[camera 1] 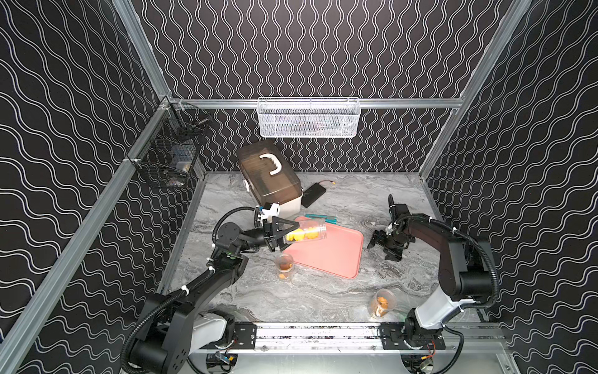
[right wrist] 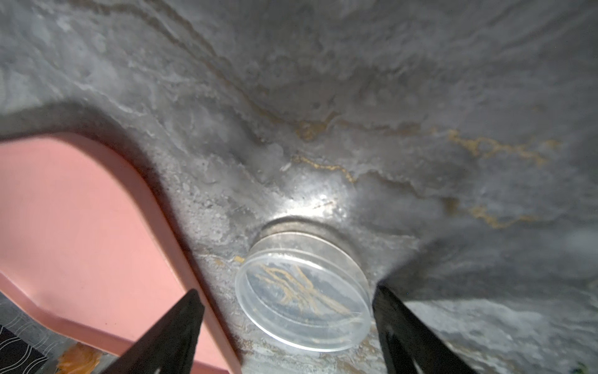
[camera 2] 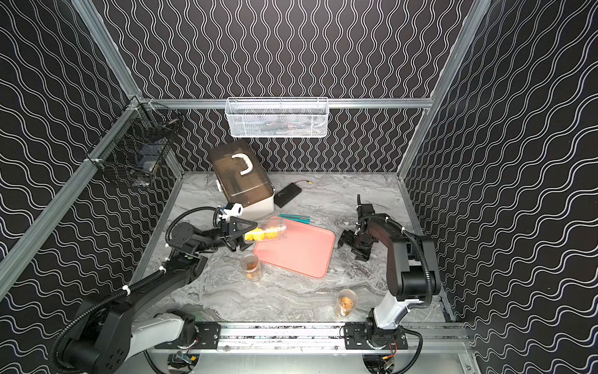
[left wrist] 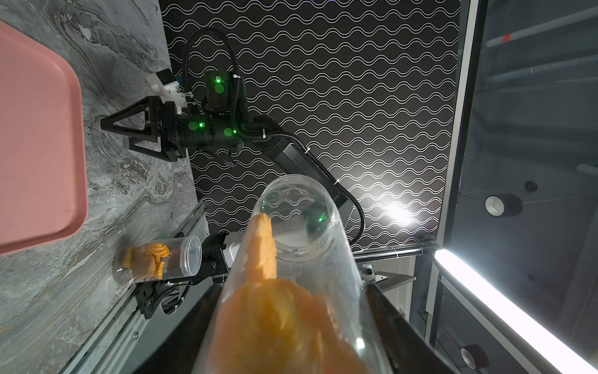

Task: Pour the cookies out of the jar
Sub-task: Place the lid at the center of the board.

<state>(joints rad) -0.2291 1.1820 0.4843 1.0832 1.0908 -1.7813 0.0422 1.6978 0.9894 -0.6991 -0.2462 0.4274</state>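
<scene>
Black walls [camera 1: 323, 48] with white wavy lines enclose a grey marbled tabletop [camera 1: 307, 291], framed by aluminium rails [camera 1: 404, 103]

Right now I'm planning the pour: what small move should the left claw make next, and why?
Probably tip the jar mouth-down over the tray: its lid is off, it lies about level in the left claw, and the cookies sit inside.

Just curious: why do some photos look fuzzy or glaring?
Left wrist view: cookies in the jar blur close to the lens; a light strip glares. Right wrist view: edges smear; the table shines beside the lid.
</scene>
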